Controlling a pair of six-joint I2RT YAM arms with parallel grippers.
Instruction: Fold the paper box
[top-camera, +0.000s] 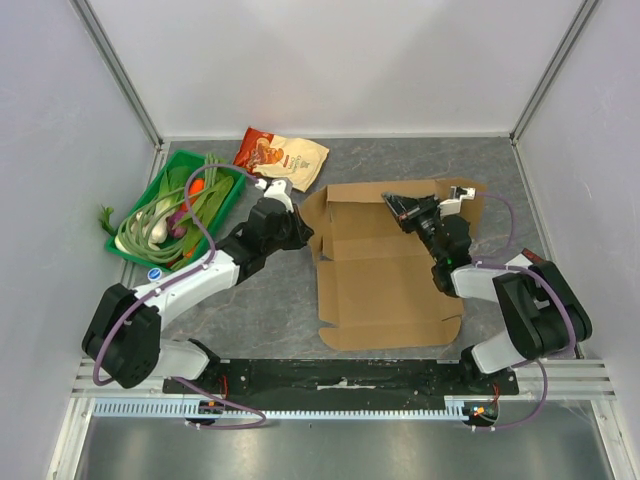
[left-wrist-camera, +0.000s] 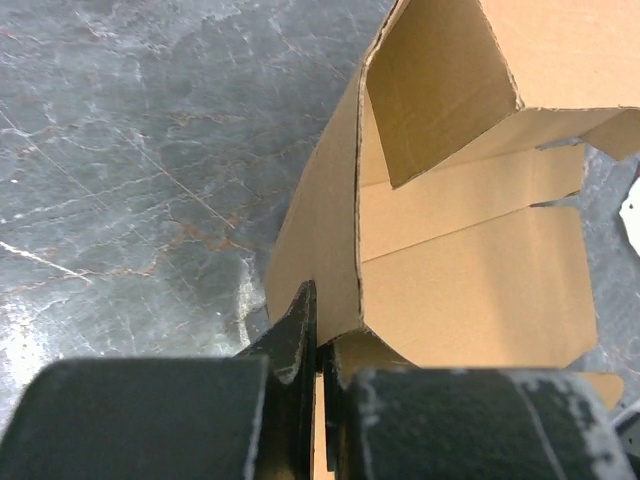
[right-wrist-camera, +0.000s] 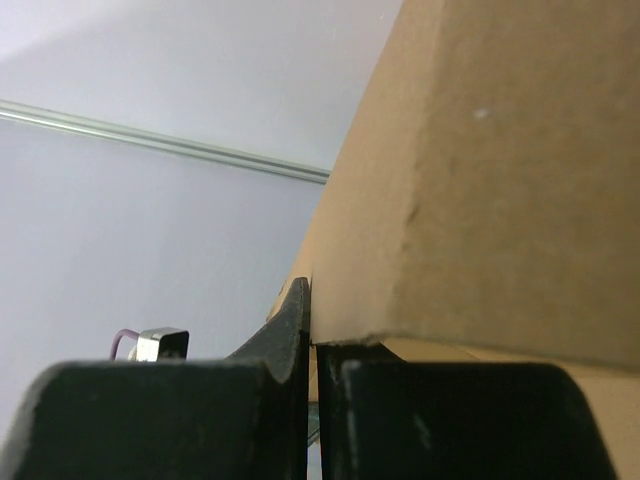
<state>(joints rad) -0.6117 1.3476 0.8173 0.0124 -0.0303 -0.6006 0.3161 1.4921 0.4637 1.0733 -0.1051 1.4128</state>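
Brown corrugated cardboard, the paper box (top-camera: 385, 290) lies half-unfolded at mid-bench toward the right edge, its near panel flat and its far flaps raised. The left gripper (left-wrist-camera: 318, 335) is clenched on its upright left wall, and the right gripper (right-wrist-camera: 312, 335) on the middle of the raised far flap. A green tray (top-camera: 228, 205) sits by the left edge and a snack bag (top-camera: 285, 158) by the far edge.

The paper box (top-camera: 385, 290) is matt corrugated cardboard, the table (top-camera: 550, 190) smooth marbled stone.
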